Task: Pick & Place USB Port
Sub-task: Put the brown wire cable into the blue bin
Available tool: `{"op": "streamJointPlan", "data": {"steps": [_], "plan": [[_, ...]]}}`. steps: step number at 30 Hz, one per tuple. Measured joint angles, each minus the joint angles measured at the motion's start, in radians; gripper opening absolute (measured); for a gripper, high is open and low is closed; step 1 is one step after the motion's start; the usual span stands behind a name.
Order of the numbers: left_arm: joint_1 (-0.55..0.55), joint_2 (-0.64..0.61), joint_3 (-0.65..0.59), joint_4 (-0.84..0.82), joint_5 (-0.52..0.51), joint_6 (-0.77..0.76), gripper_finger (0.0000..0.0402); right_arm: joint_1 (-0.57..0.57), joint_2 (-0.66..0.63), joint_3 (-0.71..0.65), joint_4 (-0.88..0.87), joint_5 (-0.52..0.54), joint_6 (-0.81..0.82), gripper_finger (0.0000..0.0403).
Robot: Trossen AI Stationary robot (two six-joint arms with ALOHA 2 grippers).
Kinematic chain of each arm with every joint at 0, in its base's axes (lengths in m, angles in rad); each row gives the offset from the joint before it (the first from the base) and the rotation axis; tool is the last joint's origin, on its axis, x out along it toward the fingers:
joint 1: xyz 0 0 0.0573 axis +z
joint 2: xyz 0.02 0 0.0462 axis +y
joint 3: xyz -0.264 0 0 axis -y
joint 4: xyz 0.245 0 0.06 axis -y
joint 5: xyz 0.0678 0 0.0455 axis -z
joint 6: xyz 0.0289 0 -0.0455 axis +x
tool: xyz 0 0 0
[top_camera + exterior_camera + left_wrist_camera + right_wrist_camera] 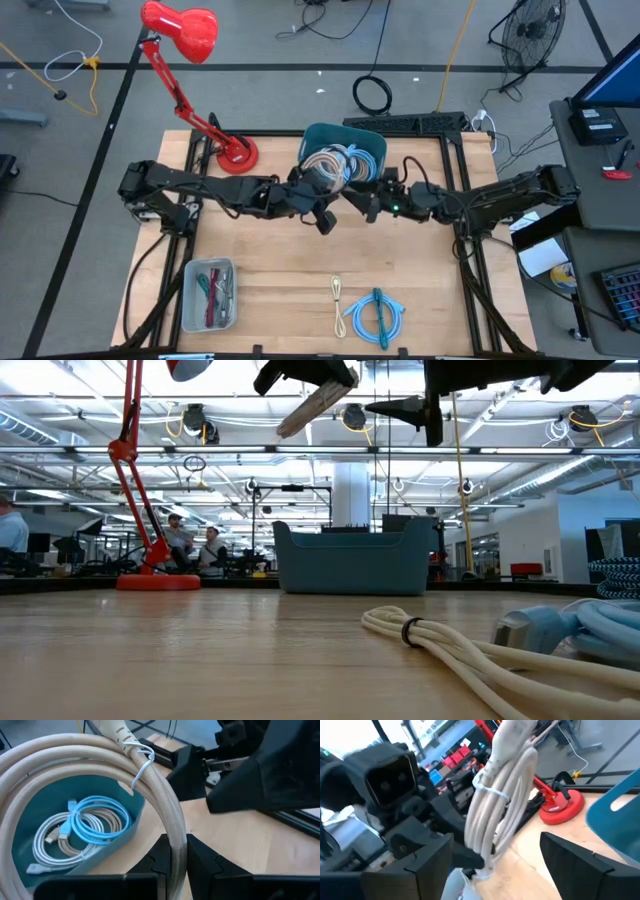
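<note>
Wooden table (300,290), both arms meeting mid-table just in front of the blue bin (345,150), red desk lamp (190,60) at the back left, small grey tray (208,295) of bits front left. Bin already has coiled cables in it, a light blue one and pale ones visible in the left wrist view. Left gripper (172,862) is pinched tight on a beige coiled USB cable (100,755), coil tied with a thin white twist tie, held up in the air beside the bin's front edge, not over the opening yet as far as I can tell. Right gripper (492,862) stands with jaws spread wide on either side of that same coil, not touching it, so holding nothing. Looks like a handover or a release just beside the bin; cannot tell which. To do it well: keep the left pinch firm, carry the coil over the bin rim so it clears the wall, drop only when the whole loop hangs inside. Right arm should stay clear of the dangling plug end. Two more cables wait at the front: white cable (337,300), light blue cable (378,315).
</note>
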Motion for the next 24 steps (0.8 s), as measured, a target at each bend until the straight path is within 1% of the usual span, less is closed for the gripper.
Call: {"op": "streamJointPlan", "data": {"steps": [5,7,9,11,13,16,19,21,24], "plan": [[-0.003,0.0,0.0,-0.03,0.017,0.01,0.0035,-0.01,0.0,0.0,0.019,-0.015,0.011,0.0291],[-0.01,0.0,0.0,-0.076,0.028,0.041,0.0035,-0.022,0.0,0.0,0.022,-0.096,0.02,0.0289],[-0.02,0.0,0.0,-0.168,0.068,0.074,0.0035,-0.033,-0.009,0.0,0.017,-0.212,0.08,0.0287],[-0.034,0.0,0.0,-0.263,0.152,0.128,0.0035,-0.043,-0.013,0.001,0.018,-0.329,0.166,0.0284],[-0.059,0.0,0.0,-0.364,0.259,0.211,0.0035,-0.049,-0.012,0.001,0.007,-0.437,0.235,0.0282],[-0.116,0.0,0.0,-0.482,0.363,0.327,0.0035,-0.06,-0.011,0.001,0.003,-0.587,0.329,0.0282],[-0.19,-0.019,0.0,-0.538,0.403,0.475,0.0035,-0.075,-0.012,0.001,-0.04,-0.672,0.396,0.0281],[-0.232,-0.026,0.016,-0.555,0.414,0.569,0.0035,-0.09,-0.011,0.001,-0.093,-0.699,0.403,0.0281],[-0.271,-0.022,0.066,-0.605,0.408,0.627,0.0035,-0.113,-0.005,0.001,-0.183,-0.708,0.402,0.0281]]}}
